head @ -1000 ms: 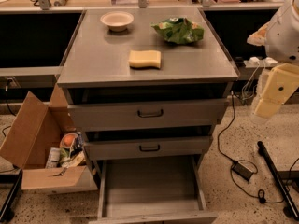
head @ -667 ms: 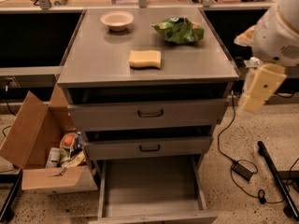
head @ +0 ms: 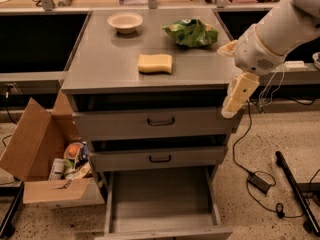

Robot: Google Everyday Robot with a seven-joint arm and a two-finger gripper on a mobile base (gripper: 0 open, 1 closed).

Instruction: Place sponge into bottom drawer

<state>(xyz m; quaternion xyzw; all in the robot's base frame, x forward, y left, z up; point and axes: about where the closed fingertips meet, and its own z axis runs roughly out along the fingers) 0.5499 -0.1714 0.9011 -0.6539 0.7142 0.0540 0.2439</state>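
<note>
The pale yellow sponge (head: pixel 155 63) lies flat on the grey cabinet top (head: pixel 100 66), near its middle front. The bottom drawer (head: pixel 162 196) is pulled open below, its grey floor bare. My gripper (head: pixel 235 101) hangs at the cabinet's right front corner, pointing down, to the right of and below the sponge and well apart from it. It holds nothing that I can see. The white arm comes in from the upper right.
A cream bowl (head: pixel 125 22) and a green snack bag (head: pixel 191 32) sit at the back of the top. Two upper drawers (head: pixel 160 121) are closed. An open cardboard box (head: pixel 45 164) with clutter stands on the floor at left. Cables and a power brick (head: pixel 260 182) lie on the floor at right.
The arm and gripper have moved left and down, from beside the cabinet's right side to its right front corner. The sponge has not moved.
</note>
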